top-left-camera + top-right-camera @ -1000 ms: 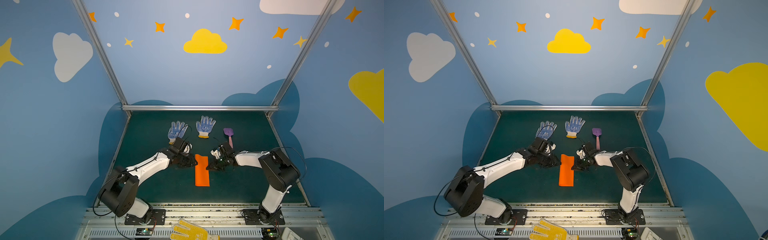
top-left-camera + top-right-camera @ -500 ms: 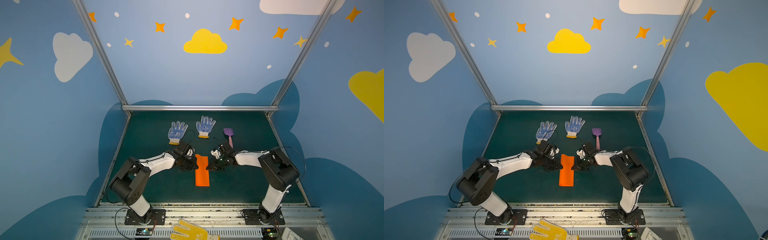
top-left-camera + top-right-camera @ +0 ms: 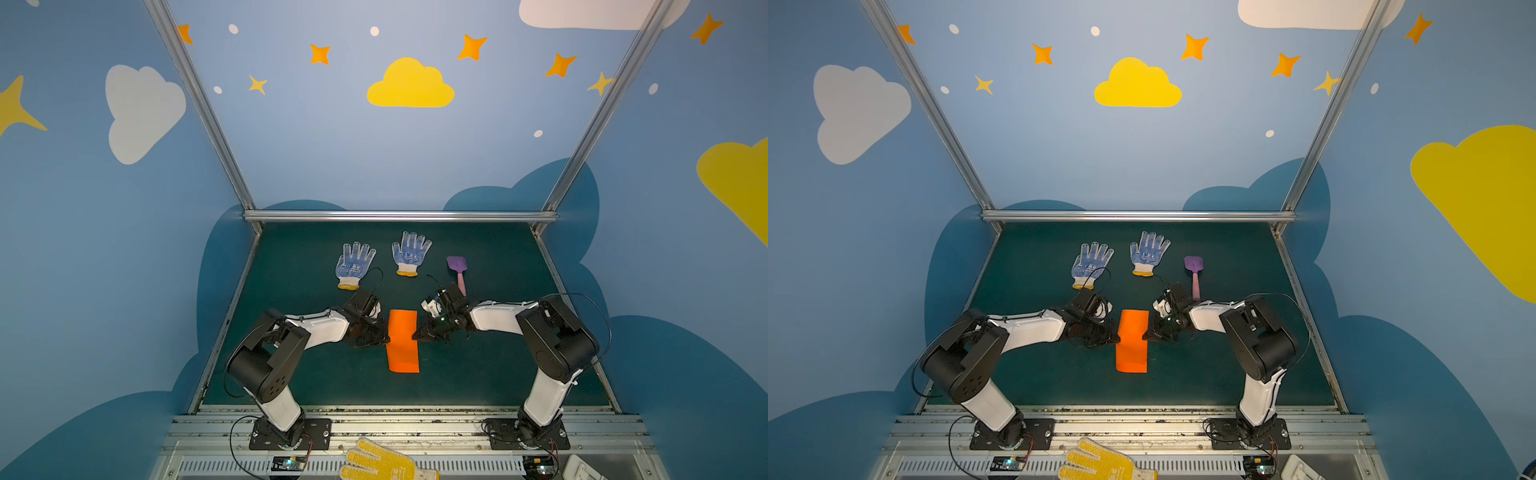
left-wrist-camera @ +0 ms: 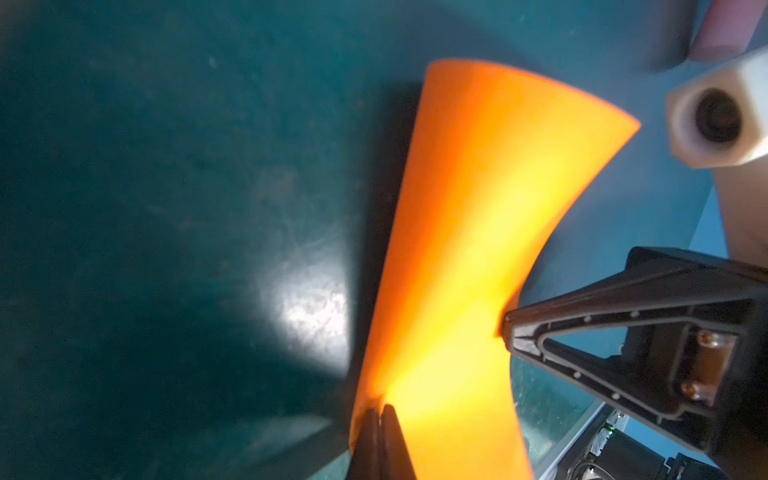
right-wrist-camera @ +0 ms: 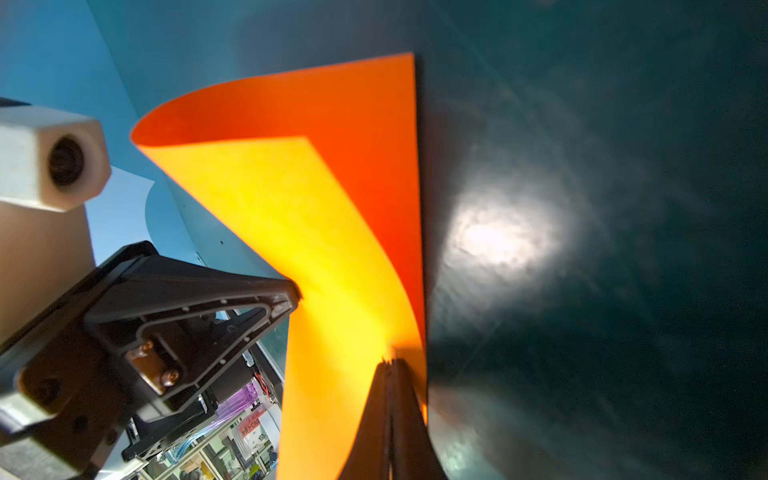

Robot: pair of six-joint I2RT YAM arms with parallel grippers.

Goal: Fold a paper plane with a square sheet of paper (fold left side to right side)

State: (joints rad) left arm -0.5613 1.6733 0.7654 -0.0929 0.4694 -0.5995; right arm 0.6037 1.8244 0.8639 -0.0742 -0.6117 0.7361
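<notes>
The left gripper (image 3: 385,340) is shut and presses down on the thin orange paper rectangle (image 3: 402,353); the right gripper (image 3: 417,336), opposite it, presses down on the other edge.

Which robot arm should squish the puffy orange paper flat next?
Left, probably. The left hand, shut, touches the rounded fold of the orange paper, while the right hand, shut, rests on the loose edges opposite.

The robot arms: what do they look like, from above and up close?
The left arm and right arm have white shells between bulky black joints, on black base plates. Thin black cables loop beside them. The left tool and right tool are black tapering wedges with screwed frames; a white camera block sits by the wrist.
</notes>
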